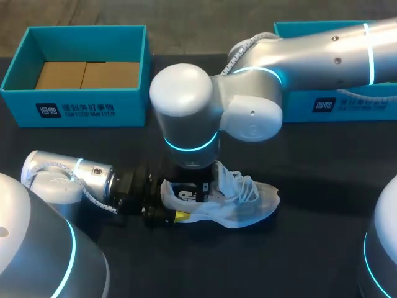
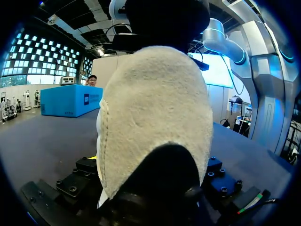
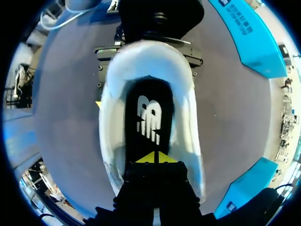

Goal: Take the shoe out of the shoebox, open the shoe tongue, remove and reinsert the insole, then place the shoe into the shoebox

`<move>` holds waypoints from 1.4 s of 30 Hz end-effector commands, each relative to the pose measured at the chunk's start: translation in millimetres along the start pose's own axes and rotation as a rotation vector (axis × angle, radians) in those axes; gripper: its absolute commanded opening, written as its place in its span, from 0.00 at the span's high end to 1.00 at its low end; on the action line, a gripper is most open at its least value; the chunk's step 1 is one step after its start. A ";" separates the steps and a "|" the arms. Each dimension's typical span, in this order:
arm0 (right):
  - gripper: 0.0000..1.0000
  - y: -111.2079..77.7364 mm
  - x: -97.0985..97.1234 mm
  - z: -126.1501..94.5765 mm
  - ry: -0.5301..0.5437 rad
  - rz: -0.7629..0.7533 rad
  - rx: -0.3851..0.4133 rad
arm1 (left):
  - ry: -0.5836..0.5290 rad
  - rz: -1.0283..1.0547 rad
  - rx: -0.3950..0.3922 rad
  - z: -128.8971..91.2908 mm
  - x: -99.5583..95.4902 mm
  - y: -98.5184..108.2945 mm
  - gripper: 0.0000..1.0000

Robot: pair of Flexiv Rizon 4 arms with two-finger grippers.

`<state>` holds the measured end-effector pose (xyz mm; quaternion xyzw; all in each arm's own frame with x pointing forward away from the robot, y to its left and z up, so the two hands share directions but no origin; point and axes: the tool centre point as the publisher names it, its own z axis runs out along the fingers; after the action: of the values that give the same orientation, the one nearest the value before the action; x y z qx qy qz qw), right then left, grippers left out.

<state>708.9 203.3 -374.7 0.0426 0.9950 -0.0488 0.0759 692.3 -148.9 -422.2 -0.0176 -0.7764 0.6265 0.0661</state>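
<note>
Sneaker lies on the black table, outside the shoebox. The left gripper clamps its heel from both sides. The right gripper, tips closed together, sits on the insole. Better to hold the heel firm and work the insole slowly, flat along the sole.

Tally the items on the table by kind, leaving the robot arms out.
teal shoeboxes: 2
white shoe: 1
black insole: 1
Total: 4
</note>
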 end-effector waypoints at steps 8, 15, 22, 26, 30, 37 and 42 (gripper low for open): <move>1.00 18.9 -2.3 -11.0 -0.001 -0.037 0.035 | 0.000 -0.001 -0.001 0.0 0.4 0.7 1.00; 1.00 10.6 0.1 8.5 0.021 -0.021 -0.002 | 0.000 -0.001 -0.001 0.0 0.4 0.7 1.00; 1.00 -6.0 2.4 17.2 0.041 0.022 -0.009 | 0.000 -0.001 -0.001 0.0 0.4 0.7 1.00; 1.00 -13.7 5.2 11.8 0.025 0.046 0.001 | 0.000 -0.001 -0.001 0.0 0.4 0.7 1.00; 1.00 -21.7 5.9 8.2 0.015 0.073 0.000 | 0.000 -0.001 -0.001 0.0 0.4 0.7 1.00; 1.00 -25.5 3.3 11.2 0.025 0.090 -0.003 | 0.000 -0.001 -0.001 0.0 0.4 0.7 1.00; 0.99 -29.2 -1.6 14.7 0.029 0.101 -0.017 | 0.000 -0.001 -0.001 0.0 0.4 0.7 1.00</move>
<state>707.8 178.9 -383.8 0.0934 0.9924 -0.0435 0.0668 692.4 -148.9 -422.2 -0.0176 -0.7763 0.6266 0.0661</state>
